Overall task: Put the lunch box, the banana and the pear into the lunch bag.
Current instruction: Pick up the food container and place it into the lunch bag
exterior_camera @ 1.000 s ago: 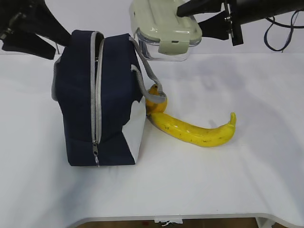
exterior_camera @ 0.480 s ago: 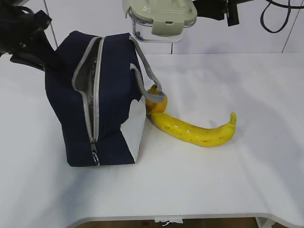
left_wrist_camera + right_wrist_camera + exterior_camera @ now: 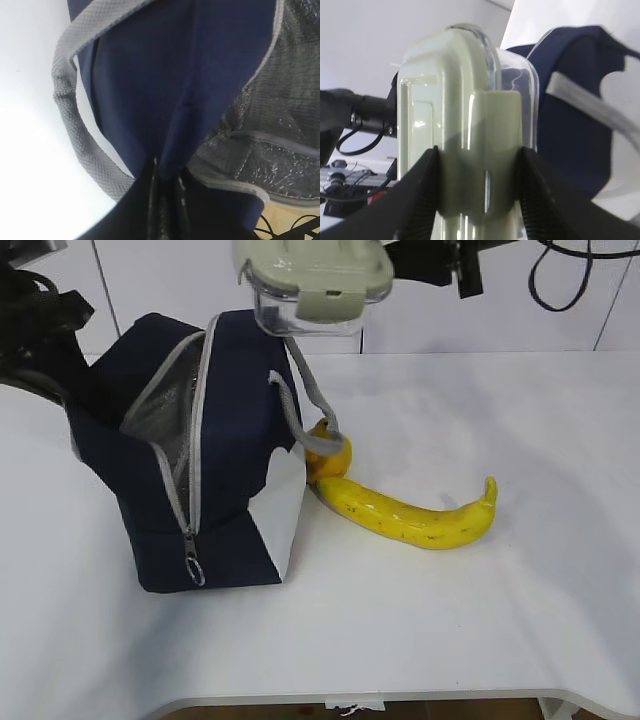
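Exterior view: the lunch box (image 3: 315, 282) is held in the air at the upper centre of the frame, just above the lunch bag (image 3: 235, 455), and is clamped across its thickness by the right gripper (image 3: 479, 192). The bag stands at the left of the frame with its zipper open and the silvery lining exposed. A fold of the navy fabric is pinched by the left gripper (image 3: 167, 187), whose jaws are pressed together on it, so that the mouth is drawn wide. The pear (image 3: 329, 453) lies against the bag's right side, touching the banana (image 3: 415, 517) at centre frame. No item is yet inside; all three placements are judged outstanding.
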Robot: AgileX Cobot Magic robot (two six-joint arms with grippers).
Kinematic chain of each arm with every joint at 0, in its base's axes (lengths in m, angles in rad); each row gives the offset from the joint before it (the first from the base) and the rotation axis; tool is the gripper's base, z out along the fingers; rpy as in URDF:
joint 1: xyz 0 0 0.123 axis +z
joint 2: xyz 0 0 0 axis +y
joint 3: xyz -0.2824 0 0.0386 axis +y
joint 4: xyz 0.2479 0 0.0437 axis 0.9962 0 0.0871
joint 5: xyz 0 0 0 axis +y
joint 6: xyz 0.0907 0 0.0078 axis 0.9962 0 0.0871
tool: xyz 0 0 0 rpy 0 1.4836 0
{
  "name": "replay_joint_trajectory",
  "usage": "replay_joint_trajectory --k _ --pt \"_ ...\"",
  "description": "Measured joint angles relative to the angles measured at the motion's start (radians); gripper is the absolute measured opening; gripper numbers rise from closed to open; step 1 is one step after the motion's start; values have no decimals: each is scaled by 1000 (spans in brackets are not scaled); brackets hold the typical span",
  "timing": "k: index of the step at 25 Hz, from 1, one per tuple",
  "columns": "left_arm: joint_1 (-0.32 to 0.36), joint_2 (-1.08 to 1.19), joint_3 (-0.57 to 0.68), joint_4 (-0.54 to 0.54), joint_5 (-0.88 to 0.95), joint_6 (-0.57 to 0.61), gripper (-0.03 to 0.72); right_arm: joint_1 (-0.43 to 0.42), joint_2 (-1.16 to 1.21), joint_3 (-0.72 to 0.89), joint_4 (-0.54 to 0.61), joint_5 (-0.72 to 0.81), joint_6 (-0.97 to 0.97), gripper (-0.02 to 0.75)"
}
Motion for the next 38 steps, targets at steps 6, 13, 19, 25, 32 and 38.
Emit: replay_joint_trajectory --k 6,13,19,25,32,38 --pt "0 0 0 0 8 0 11 87 0 0 0 3 0 355" --pt "0 0 0 -2 8 0 11 148 5 -2 -6 -69 -16 355" --pt "0 0 0 -37 8 0 10 202 61 -4 -7 -107 -26 355" --pt "0 0 0 -57 8 0 10 206 89 -4 -12 -193 -28 355" --pt "0 0 0 -104 8 7 10 206 147 -4 -38 -233 -30 355" --pt "0 0 -64 -140 12 15 10 206 182 -8 -187 -273 -13 355"
